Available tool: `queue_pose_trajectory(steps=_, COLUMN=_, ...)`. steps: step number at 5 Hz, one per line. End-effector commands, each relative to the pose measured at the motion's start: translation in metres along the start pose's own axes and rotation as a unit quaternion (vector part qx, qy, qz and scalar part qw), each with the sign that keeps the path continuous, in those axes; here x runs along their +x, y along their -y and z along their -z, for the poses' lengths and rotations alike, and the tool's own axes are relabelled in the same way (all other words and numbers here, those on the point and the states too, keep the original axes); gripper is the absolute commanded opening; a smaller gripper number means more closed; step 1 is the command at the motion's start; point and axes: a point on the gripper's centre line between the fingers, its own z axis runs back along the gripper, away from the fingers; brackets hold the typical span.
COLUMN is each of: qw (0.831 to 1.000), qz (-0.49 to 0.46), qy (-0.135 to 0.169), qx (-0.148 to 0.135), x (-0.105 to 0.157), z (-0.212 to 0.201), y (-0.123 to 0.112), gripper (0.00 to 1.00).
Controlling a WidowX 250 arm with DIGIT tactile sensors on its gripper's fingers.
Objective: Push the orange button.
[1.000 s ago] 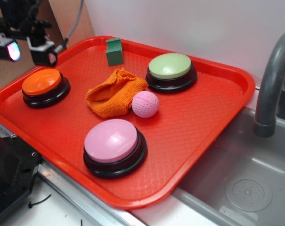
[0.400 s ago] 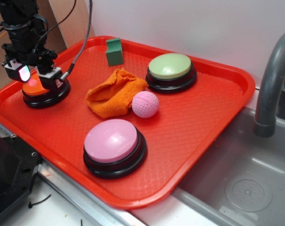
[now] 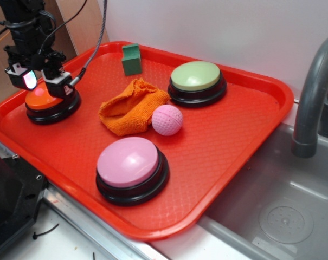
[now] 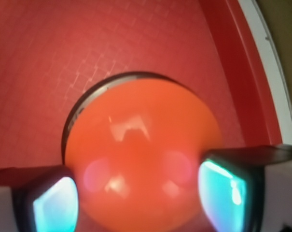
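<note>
The orange button (image 3: 40, 96), a glossy orange dome on a black base, sits at the left end of the red tray (image 3: 234, 135). My gripper (image 3: 43, 82) is directly over it with its fingers spread apart and nothing between them; the tips are down at the dome's top. In the wrist view the orange button (image 4: 141, 154) fills the frame, and my gripper (image 4: 141, 203) shows a glowing pad (image 4: 54, 205) on the left and another on the right, either side of the dome.
An orange knitted cloth (image 3: 132, 106) and a pink ball (image 3: 167, 119) lie mid-tray. A pink-domed button (image 3: 131, 169) stands at the front, a pale green-domed button (image 3: 197, 82) at the back, a green block (image 3: 132, 59) behind. A sink (image 3: 283, 211) and faucet (image 3: 314, 92) are on the right.
My gripper came down from above the tray's left edge onto the orange button, then shifted very slightly. The other objects have not moved.
</note>
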Motion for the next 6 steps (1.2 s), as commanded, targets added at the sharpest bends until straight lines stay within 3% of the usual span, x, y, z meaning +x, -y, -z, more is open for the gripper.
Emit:
queue_pose_trajectory(steps=1, qw=1.0, qz=-0.008, qy=0.024, qx=0.007, x=0.011, z=-0.039, y=-0.009, gripper=1.0)
queue_pose_trajectory(steps=5, qw=0.999, qz=-0.016, qy=0.032, qx=-0.005, x=0.004, z=-0.076, y=-0.013, gripper=1.0)
queue_pose_trajectory(steps=6, qw=0.999, qz=-0.012, qy=0.033, qx=0.008, x=0.001, z=-0.079, y=-0.012, gripper=1.0)
